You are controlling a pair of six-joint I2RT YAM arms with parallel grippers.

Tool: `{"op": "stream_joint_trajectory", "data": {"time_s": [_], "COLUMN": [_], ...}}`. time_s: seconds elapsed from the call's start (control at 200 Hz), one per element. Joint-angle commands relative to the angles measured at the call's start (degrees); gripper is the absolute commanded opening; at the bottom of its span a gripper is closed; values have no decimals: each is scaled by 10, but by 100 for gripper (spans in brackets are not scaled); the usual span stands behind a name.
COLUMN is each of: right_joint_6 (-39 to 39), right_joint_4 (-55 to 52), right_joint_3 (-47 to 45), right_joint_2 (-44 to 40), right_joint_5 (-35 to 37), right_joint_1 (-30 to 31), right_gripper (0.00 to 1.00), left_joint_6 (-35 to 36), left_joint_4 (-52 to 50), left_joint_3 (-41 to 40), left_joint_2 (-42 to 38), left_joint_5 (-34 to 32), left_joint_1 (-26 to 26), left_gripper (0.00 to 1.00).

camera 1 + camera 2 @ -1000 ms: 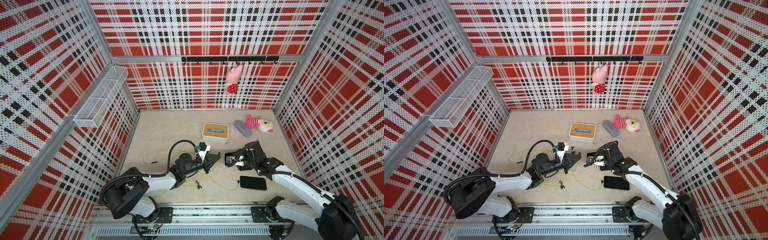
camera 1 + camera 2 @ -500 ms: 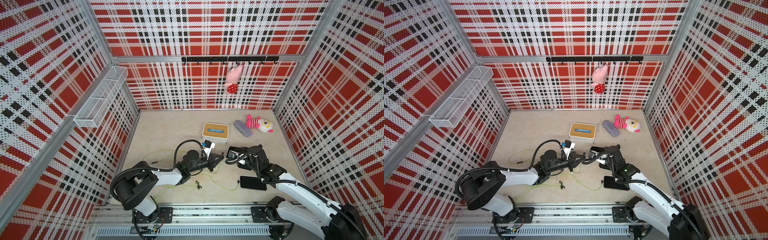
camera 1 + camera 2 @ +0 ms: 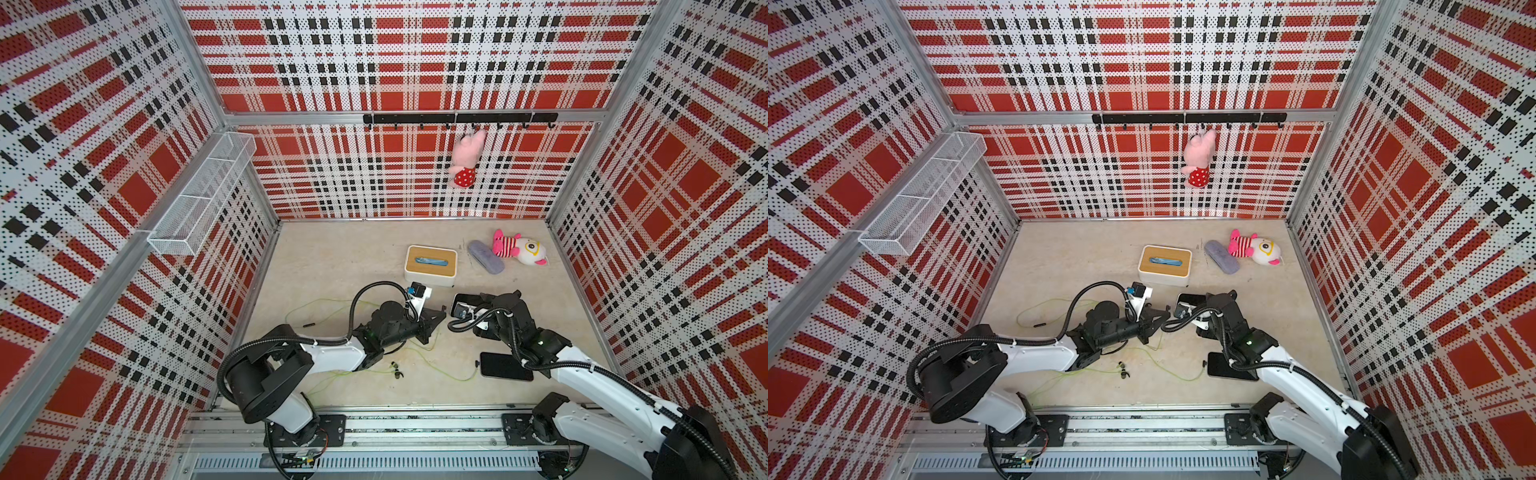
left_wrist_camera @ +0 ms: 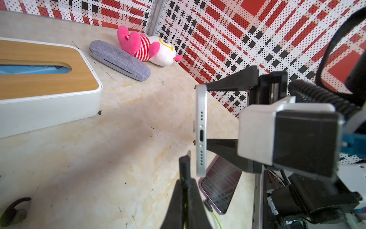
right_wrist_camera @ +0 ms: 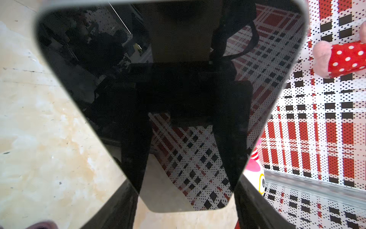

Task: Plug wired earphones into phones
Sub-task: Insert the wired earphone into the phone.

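Lining up the plug with the port is the step we are on, we think. Our right gripper [image 3: 464, 308] is closed around the held phone [image 4: 201, 126]. The phone looks lifted off the table [image 3: 332, 257], in the middle, just on the near side of the white box [image 3: 428, 281]. Its thin end faces left, toward our left gripper [image 4: 185, 172], and we can see the little port [image 4: 201, 136] there. The left gripper is pinched shut on the earphone cable [image 4: 185, 206]. The dark tip poking out of it looks like the plug, though we cannot be sure. That tip sits just beside the phone's end, off to one side of the port and not in it. The other phone [image 3: 505, 366] lies flat on the near right, and a green cable [image 3: 453, 379] goes into its left end, so that one looks done. Next, we think the left gripper must slide the tip across until it faces the port. Then it must point the tip straight and push in gently while the right gripper holds the phone firm. The hole is tiny, so a small miss would bump the edge.
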Motion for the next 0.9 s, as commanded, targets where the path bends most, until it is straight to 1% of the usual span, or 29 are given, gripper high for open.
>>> {"op": "stream_joint_trajectory", "data": {"time_s": [0.0, 0.08, 0.1, 0.14, 0.346, 0.666, 0.897], "right_joint_6": [-6, -11, -11, -12, -12, -12, -15], "right_joint_4": [38, 39, 40, 41, 49, 58, 63], "right_joint_3": [-1, -3, -3, -3, -6, -10, -12], "right_joint_2": [6, 11, 12, 11, 1, 0, -1], "right_joint_5": [19, 27, 27, 28, 28, 27, 22], "right_joint_1": [11, 17, 18, 20, 23, 25, 29], "right_gripper": [39, 39, 39, 39, 38, 38, 38], "left_joint_6": [32, 34, 49, 55, 63, 72, 75], "left_joint_4": [-11, -11, -10, -11, -30, -32, -36], "left_joint_3": [10, 5, 5, 4, 13, 20, 23], "left_joint_2": [-25, -34, -35, -35, -26, -17, -7], "left_joint_5": [-33, -56, -61, -68, -91, -79, -96], "left_joint_1": [-14, -20, -22, -25, -29, -38, -40], "left_gripper": [0, 0, 0, 0, 0, 0, 0]}}
